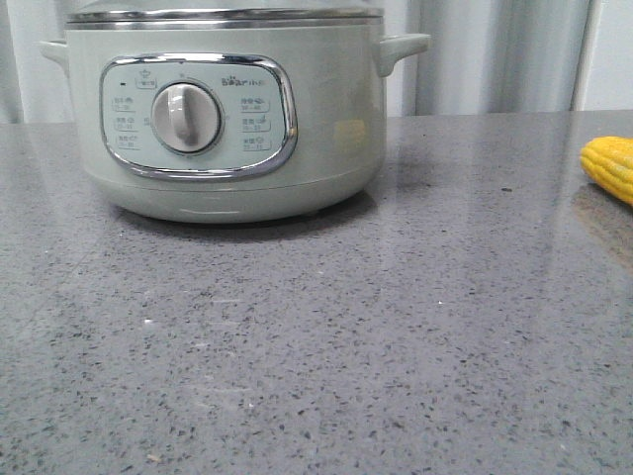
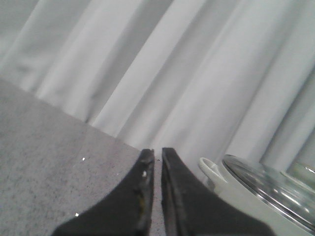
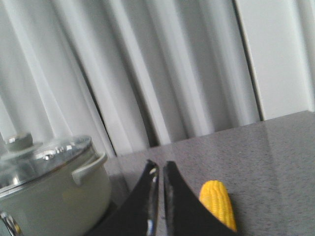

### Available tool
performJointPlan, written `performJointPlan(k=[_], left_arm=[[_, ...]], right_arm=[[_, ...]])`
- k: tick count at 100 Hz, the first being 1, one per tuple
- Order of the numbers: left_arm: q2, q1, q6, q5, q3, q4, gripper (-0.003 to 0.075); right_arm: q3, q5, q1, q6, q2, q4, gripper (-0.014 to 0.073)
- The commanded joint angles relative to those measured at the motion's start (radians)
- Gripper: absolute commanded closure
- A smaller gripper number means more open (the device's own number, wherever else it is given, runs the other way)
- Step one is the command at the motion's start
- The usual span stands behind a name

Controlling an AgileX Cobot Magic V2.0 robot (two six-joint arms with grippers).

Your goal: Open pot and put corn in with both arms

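The pale-green pot [image 1: 232, 119] stands at the table's [image 1: 396, 327] far left, glass lid [image 3: 44, 152] on; its panel reads "Bear". The yellow corn [image 1: 610, 166] lies far right. Left gripper [image 2: 157, 155] and right gripper [image 3: 160, 167] are pressed nearly together, empty.

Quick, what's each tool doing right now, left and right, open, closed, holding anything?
Left tool: closed, holding nothing, near the pot.
Right tool: closed, empty; the corn lies on the table beside it.
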Motion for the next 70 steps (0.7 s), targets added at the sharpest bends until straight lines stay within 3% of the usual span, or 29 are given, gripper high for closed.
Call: performJointPlan(k=[1,23,30,40,49,62,70], left_arm=[[0.083,0.002,0.002,0.072,-0.132,0.159,0.0741],[0.312,0.002,0.007,0.221,-0.366,0.321,0.0710],[0.379,0.002,0.049,0.225,-0.415,0.317,0.0601],[0.478,-0.027,0.082,0.210,-0.472,0.317,0.0351],[0.567,-0.083,0.084,0.201,-0.523,0.317,0.0241],[0.701,-0.215,0.084,0.119,-0.597,0.317,0.0241],[0.791,-0.318,0.084,0.018,-0.638,0.319,0.0241]], right_arm=[[-0.136,0.074,-0.005,-0.005,0.104,-0.112,0.0662],[-0.352,0.132,-0.005,-0.007,0.352,-0.168,0.0662],[-0.399,0.146,-0.005,-0.007,0.418,-0.168,0.0657],[-0.448,0.196,-0.003,-0.028,0.489,-0.168,0.0608],[-0.475,0.235,0.007,-0.058,0.535,-0.168,0.0468],[-0.499,0.240,0.034,-0.058,0.580,-0.162,0.0173],[-0.513,0.240,0.050,-0.058,0.596,-0.157,0.0077]])
